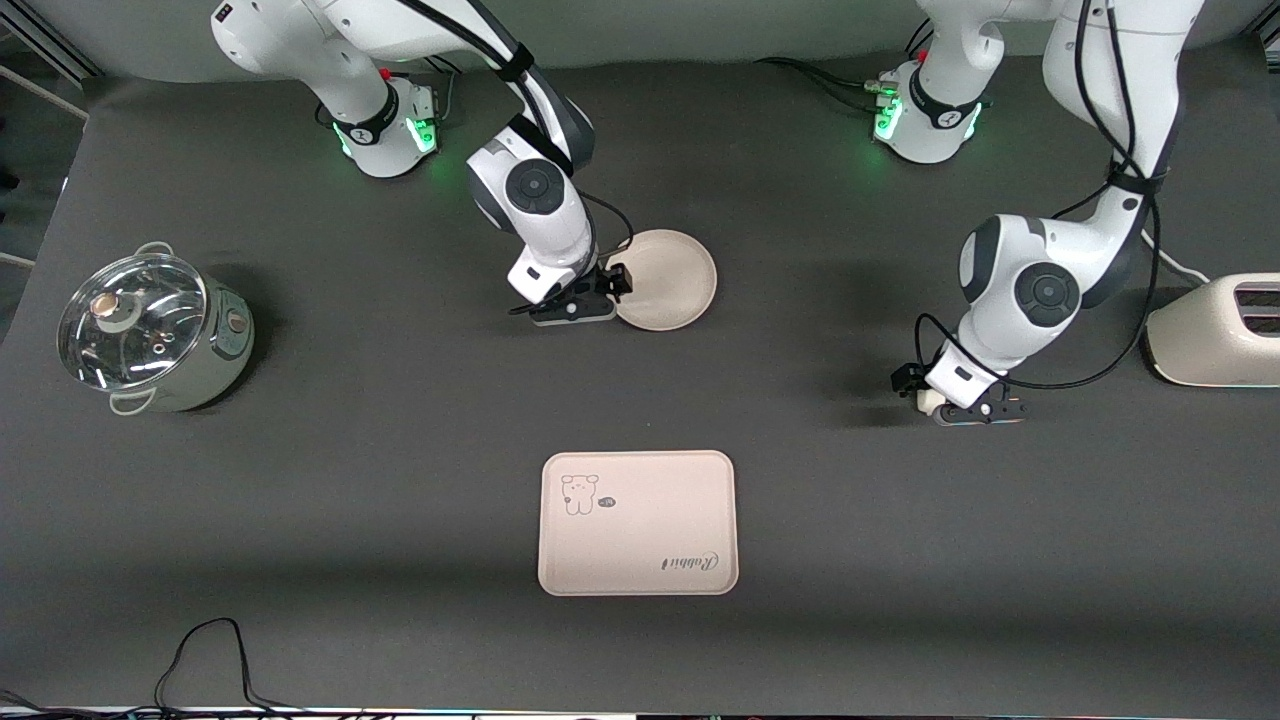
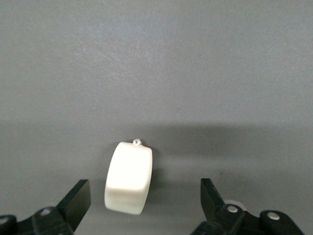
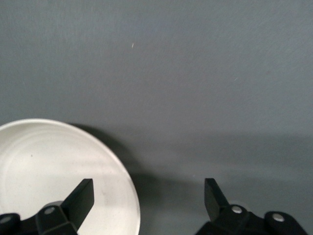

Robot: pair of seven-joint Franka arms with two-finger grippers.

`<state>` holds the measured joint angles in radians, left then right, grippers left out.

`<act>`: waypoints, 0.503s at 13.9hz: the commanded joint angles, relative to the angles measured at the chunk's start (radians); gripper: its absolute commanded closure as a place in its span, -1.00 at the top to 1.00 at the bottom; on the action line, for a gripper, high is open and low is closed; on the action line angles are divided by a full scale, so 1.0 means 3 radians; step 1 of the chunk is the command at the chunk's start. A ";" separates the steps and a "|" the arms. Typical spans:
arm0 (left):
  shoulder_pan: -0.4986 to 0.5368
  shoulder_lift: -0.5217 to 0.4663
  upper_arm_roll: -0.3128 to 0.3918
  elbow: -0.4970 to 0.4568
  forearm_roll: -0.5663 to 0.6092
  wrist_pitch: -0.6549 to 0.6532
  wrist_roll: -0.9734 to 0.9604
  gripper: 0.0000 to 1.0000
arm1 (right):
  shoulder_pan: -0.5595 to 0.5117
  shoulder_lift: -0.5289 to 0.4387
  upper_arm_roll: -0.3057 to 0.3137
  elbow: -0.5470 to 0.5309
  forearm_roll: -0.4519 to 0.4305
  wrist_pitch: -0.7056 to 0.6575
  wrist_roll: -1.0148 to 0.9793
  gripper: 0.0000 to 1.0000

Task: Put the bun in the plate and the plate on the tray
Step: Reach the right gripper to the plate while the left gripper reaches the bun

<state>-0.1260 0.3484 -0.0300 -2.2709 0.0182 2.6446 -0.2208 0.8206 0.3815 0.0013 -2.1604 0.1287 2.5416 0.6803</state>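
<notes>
left gripper (image 2: 142, 205) spread open astride bun (image 2: 128, 177), frame right, on counter (image 1: 300, 480) | right gripper (image 3: 146, 200) open at plate (image 1: 668, 279) rim, upper centre | tray (image 1: 639, 523) lower centre, bare

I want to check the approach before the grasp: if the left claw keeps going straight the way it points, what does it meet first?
The small white puck-shaped bun. It sits on the dark table between the open fingers of the left claw, nearer one finger. How far off it lies is unclear.
</notes>
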 commanded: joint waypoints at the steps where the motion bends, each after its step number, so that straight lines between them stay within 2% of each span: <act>1: -0.0050 0.0055 0.0039 -0.0034 0.0036 0.0153 0.0096 0.98 | 0.0164 0.0047 -0.0035 -0.0024 0.0133 0.0088 0.0074 1.00; 4: -0.0015 0.0101 0.0039 -0.0039 0.0037 0.0210 0.0281 0.96 | 0.0169 0.0165 -0.0035 -0.0136 0.0133 0.0414 0.0054 0.97; 5: -0.0015 0.0107 0.0039 -0.0039 0.0037 0.0210 0.0286 0.91 | 0.0169 0.0180 -0.0035 -0.0136 0.0133 0.0425 0.0054 0.90; 6: -0.0015 0.0107 0.0039 -0.0039 0.0037 0.0205 0.0291 0.79 | 0.0169 0.0201 -0.0035 -0.0136 0.0133 0.0435 0.0049 0.78; 7: -0.0009 0.0107 0.0044 -0.0039 0.0037 0.0205 0.0291 0.57 | 0.0174 0.0206 -0.0035 -0.0136 0.0133 0.0445 0.0054 0.61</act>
<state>-0.1257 0.3833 -0.0248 -2.2721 0.0228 2.6891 -0.1504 0.8620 0.4380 -0.0034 -2.1977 0.1544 2.6511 0.6867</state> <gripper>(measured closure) 0.097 0.093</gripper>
